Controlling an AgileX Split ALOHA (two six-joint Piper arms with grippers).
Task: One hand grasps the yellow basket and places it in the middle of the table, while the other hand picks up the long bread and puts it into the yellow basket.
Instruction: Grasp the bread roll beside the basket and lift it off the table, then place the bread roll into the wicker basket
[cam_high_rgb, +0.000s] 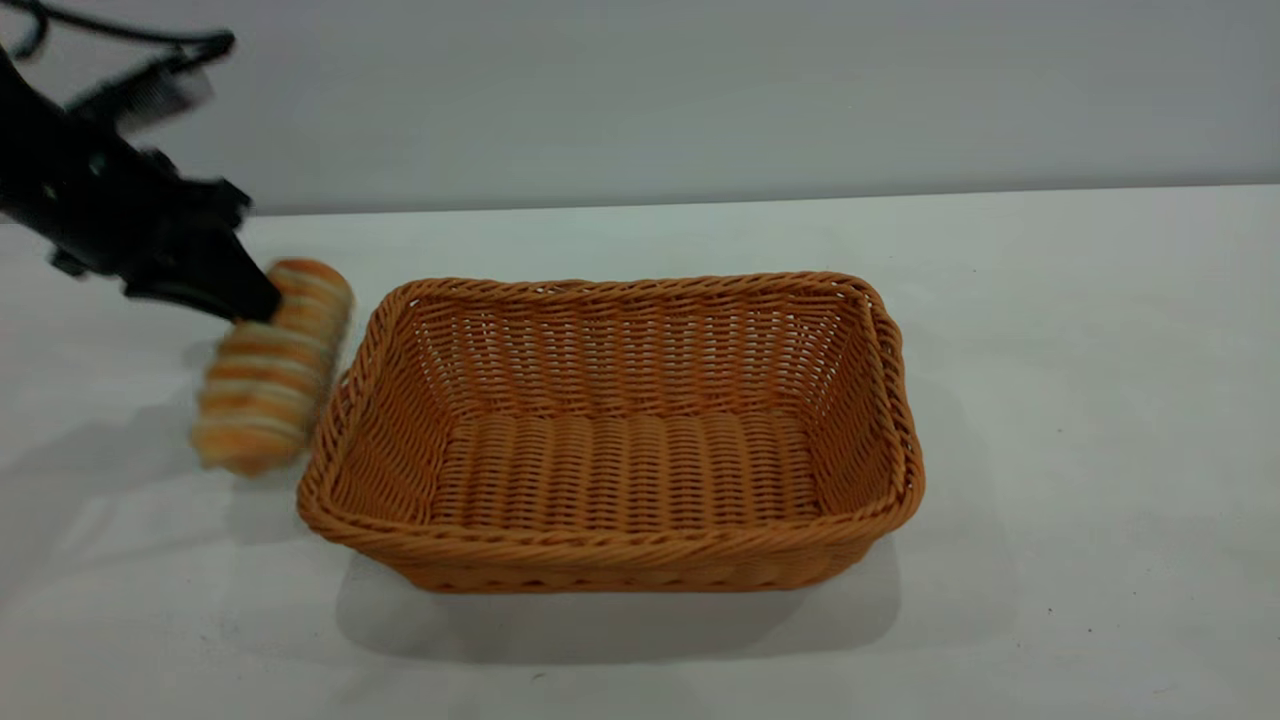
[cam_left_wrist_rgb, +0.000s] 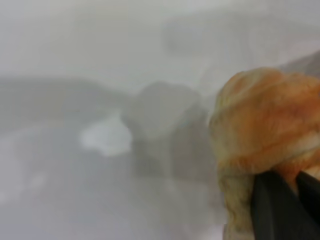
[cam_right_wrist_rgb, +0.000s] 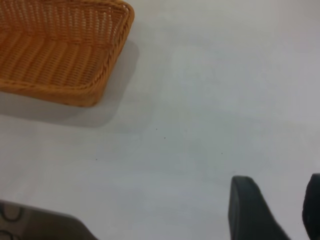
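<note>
The basket (cam_high_rgb: 610, 440) sat mid-surface (cam_high_rgb: 1100, 400); the left gripper (cam_high_rgb: 262, 300) gripped the bread (cam_high_rgb: 270, 370) beside it, not yet inside. The right gripper's (cam_right_wrist_rgb: 277, 210) fingers were apart.

Plain grey wall (cam_high_rgb: 700, 90) behind; dark cable (cam_high_rgb: 120, 35), possibly looped.

The left arm reached in from the upper left of the exterior view, its wrist angled downward. The left gripper (cam_high_rgb: 255, 300) was clamped on the long bread (cam_high_rgb: 270, 365), which hung below and ahead of the jaws, tilted, with its upper end between them; in the left wrist view one dark finger (cam_left_wrist_rgb: 275, 210) pressed against the roll. The right gripper (cam_right_wrist_rgb: 280, 210) was seen only in its own wrist view, its two dark fingers (cam_right_wrist_rgb: 247, 207) spread apart with nothing between them.
</note>
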